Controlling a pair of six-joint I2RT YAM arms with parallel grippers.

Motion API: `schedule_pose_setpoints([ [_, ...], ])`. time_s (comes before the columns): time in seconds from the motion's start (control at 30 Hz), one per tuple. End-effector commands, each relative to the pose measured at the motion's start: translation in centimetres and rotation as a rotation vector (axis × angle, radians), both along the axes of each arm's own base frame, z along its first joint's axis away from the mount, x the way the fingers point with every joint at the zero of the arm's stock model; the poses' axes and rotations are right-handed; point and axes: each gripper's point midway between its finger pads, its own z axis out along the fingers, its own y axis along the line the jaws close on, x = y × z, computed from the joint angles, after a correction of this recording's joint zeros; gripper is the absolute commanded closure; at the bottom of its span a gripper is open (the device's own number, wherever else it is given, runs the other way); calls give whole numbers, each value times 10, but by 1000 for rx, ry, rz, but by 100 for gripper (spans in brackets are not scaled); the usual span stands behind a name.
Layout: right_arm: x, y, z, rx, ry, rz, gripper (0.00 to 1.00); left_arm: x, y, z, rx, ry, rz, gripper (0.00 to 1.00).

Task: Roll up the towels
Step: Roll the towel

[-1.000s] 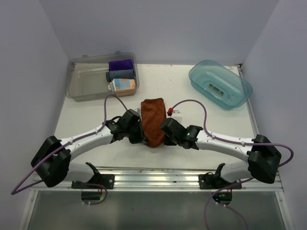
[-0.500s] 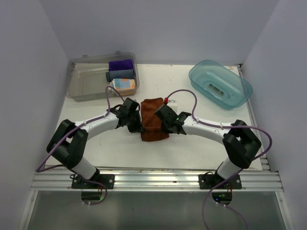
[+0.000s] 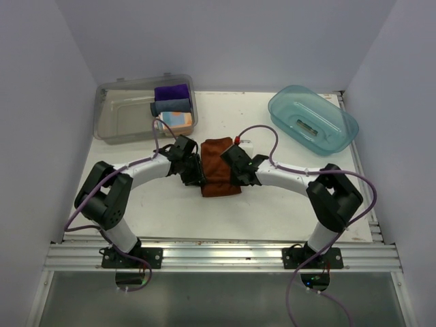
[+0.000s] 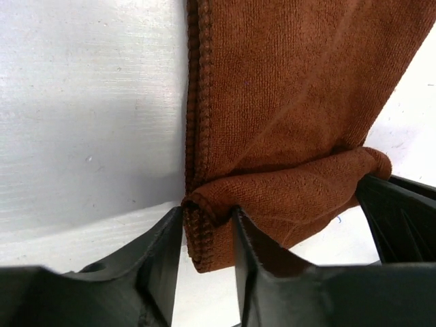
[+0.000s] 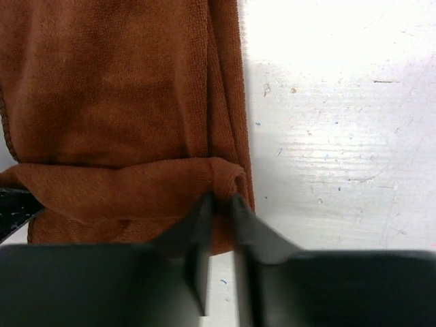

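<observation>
I read the left gripper (image 4: 206, 216) as pinching: its two black fingers (image 4: 160, 266) stand slightly apart, and the stitched, folded-over edge of the rust-brown towel (image 3: 219, 174) fills the gap between them and touches both. The right gripper (image 5: 219, 199) has its fingers (image 5: 194, 272) almost pressed together, with only a thin slit between. Their tips sit against the bunched end of the same fold, but I cannot tell whether any cloth is caught between them. In the top view the two grippers flank the rust-brown towel at the centre of the frame, one on each long side near its lower end. The towel lies on the white table (image 3: 272, 211) as a narrow strip whose lower end is turned up and over into a low, thick fold. Its material is short-pile terry with a ribbed hem. At the upper left of the frame stands a clear grey rectangular bin (image 3: 116, 126). Against the bin's right wall I see a purple cloth (image 3: 171, 91), a grey-blue cloth (image 3: 172, 105) below it and the patterned towel (image 3: 175, 120) lowest, each a compact bundle. At the upper right stands a translucent teal tub (image 3: 344, 126) with rounded corners. It is empty.
</observation>
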Motion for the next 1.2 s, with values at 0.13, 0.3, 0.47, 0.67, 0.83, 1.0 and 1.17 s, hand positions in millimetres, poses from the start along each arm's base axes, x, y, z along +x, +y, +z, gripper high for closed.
schedule_pose_setpoints([
  [0.13, 1, 0, 47, 90, -88, 11, 53, 17, -1, 39, -27, -126, -26, 46],
  [0.3, -9, -8, 70, 152, -140, 13, 52, 10, 9, 59, -27, -174, 13, 49],
  [0.47, -15, 3, 68, 180, -149, 52, 81, -7, 13, 58, -81, -177, 52, 61],
  [0.67, -3, 23, 55, 171, -119, 84, 88, -5, 4, 46, -119, -167, 38, 73],
  [0.83, 12, 29, 36, 107, -96, 85, 88, 7, -10, 51, -163, -183, 19, 75],
  [1.0, 27, 27, 28, 93, -95, 55, 87, 12, -18, 36, -179, -149, 6, 76],
  [1.17, 30, 11, -9, 29, -24, 15, 89, 16, -19, 10, -142, -101, 7, 79],
])
